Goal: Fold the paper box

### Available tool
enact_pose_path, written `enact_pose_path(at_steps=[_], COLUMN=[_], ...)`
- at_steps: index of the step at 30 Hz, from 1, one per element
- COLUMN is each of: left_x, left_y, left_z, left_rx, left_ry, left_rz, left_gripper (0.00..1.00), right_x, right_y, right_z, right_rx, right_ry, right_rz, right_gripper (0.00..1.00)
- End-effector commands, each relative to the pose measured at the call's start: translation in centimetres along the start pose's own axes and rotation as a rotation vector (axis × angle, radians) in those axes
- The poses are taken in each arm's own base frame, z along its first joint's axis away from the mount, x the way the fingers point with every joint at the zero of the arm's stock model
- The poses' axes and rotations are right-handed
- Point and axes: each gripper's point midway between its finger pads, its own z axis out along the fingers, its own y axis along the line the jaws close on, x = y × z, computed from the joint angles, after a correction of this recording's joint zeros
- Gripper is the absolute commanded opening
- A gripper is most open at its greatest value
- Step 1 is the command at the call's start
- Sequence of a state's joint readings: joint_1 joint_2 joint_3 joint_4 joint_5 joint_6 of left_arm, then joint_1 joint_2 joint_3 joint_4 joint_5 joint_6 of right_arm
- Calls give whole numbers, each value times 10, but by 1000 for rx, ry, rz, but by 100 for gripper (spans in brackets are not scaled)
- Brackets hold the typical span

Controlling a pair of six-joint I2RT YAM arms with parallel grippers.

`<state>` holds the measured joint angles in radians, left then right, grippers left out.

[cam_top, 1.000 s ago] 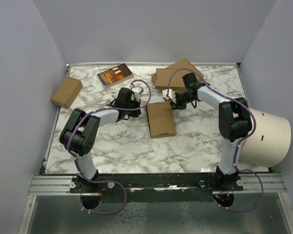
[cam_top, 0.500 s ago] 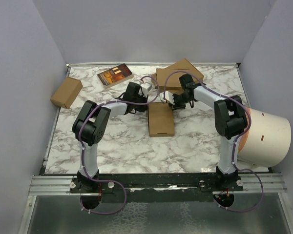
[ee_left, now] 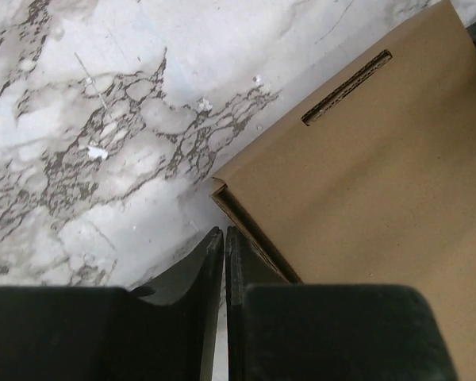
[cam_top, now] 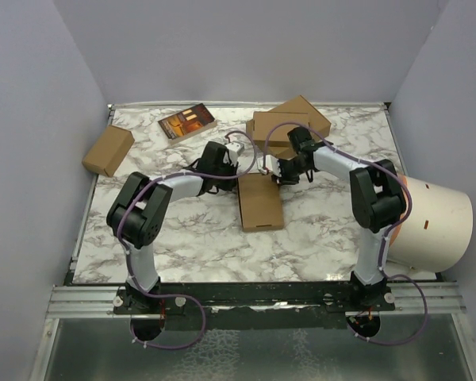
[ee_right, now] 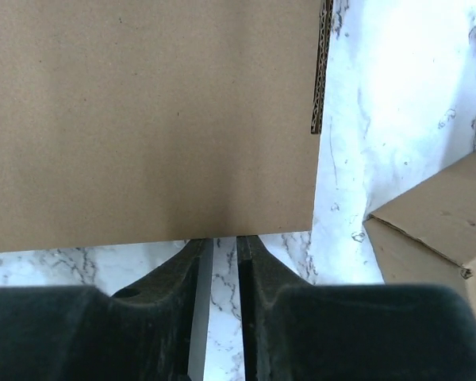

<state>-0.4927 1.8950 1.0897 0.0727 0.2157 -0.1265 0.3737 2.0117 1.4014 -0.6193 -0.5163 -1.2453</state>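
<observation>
- The box (cam_top: 260, 203) lay flat on the worktop (cam_top: 182, 230) about midway between the 2 arms. Its long axis ran from the far side toward the bases, tilted slightly.
- Both claws sat at its far short end, so the box stretched away from them toward the near edge.
- The left claw (cam_top: 232, 168) was at the far-left corner. In the left wrist view its fingers (ee_left: 210, 262) were pressed together with nothing between them, the tips (ee_left: 224, 234) just beside that corner of the box (ee_left: 365, 198).
- A dark seam showed under the top panel along the side next to that claw, and a slot (ee_left: 347, 87) was cut into the panel farther on.
- The right claw (cam_top: 276, 171) was at the right long side, near the far corner. In the right wrist view its tips (ee_right: 224, 242) were all but pressed together, with a thin slit and nothing in it. They lay right at the edge of the box (ee_right: 143, 119); contact could not be told.
- Neither arm looked clearly nearer, as each had 1 end of the same short edge.
- Judged from this, the next move turned on that far end, by pressing or pushing it with closed tips rather than gripping it.
- The stack of 2 boxes (cam_top: 282, 127) lay just behind the right claw and could get in the way of a retreat.
</observation>
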Motion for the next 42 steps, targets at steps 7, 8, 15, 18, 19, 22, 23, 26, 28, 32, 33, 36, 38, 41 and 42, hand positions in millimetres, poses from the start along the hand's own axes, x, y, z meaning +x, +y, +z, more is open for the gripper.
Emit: enact_pose_path(at_steps=[7,8,15,18,19,22,23,26,28,32,33,36,38,41,42], left_x=[-7,-6,8,13,14,16,16,8,-3,-17,-19,-15,-11,-12,-15], left_y=[9,10,27,32,33,30,29,21,6,-36,-44,-50,-41,-6,5], left_z=[-35,-34,-25,-22,-21,-17,-15,-5,3,12,13,13,12,3,-3], left_rx=[-39,-40,-63,-55,-47,-18,-5,46,110,212,223,219,168,49,19], left_ry=[-57,-50,4,23,27,37,34,17,2,-4,-3,10,22,12,-3], left_rz=[-15,-7,48,54,57,49,48,37,32,51,52,29,12,-68,-105], left_gripper=[11,11,7,5,4,3,3,2,1,1,1,1,1,3,4], right_x=[-20,-20,-11,-8,-8,-5,-5,-11,-22,-53,-58,-62,-58,-51,-49], right_y=[-19,-20,-28,-27,-27,-27,-26,-24,-24,-18,-17,-17,-19,-20,-20], right_z=[-18,-16,-7,-3,-3,0,1,3,8,20,22,22,20,12,8], right_rx=[91,85,59,43,41,30,25,21,24,15,14,18,38,56,63], right_ry=[-86,-86,-49,-47,-44,-42,-43,-66,-85,-122,-129,-134,-109,-102,-105], right_rz=[-63,-65,-78,-91,-93,-95,-94,-89,-84,-86,-85,-82,-77,-53,-46], right_gripper=[19,18,5,3,2,1,1,1,1,1,1,1,1,2,3])
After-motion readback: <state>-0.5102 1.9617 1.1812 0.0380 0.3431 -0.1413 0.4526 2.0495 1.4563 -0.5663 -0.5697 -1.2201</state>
